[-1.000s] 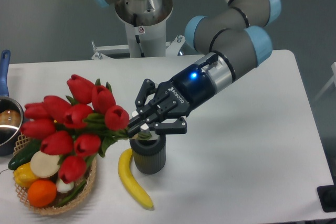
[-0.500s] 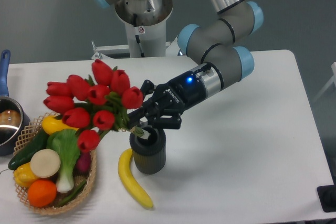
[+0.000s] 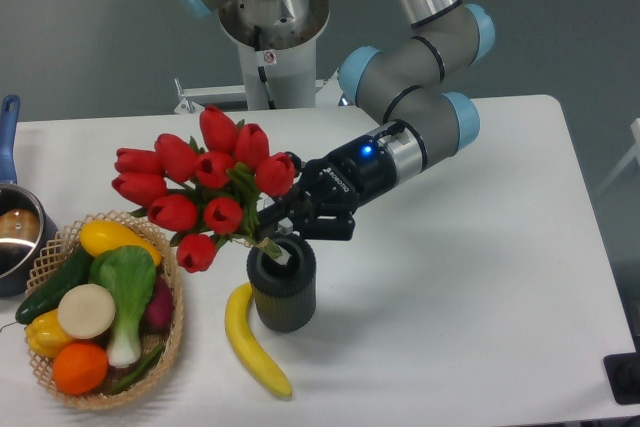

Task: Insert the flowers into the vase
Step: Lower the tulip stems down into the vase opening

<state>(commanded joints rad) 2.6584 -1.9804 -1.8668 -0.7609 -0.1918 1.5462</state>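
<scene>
The flowers (image 3: 205, 182) are a bunch of red tulips with green stems, tilted up to the left. My gripper (image 3: 283, 227) is shut on the stems just above the vase. The vase (image 3: 282, 284) is a short dark grey ribbed cylinder standing upright on the white table. The stem ends reach down to the vase's mouth; I cannot tell how far inside they go. The buds hang out to the left of the vase, above the basket's right edge.
A wicker basket (image 3: 172, 332) at the front left holds a green leafy vegetable, an orange, yellow pieces and a cucumber. A banana (image 3: 250, 342) lies just left of the vase. A metal pot with a blue handle (image 3: 12, 217) sits at the left edge.
My gripper has swung the bunch upward and to the right, from lying over the basket to a steeper tilt, with the stem ends now at the vase's mouth. The basket's contents are uncovered.
</scene>
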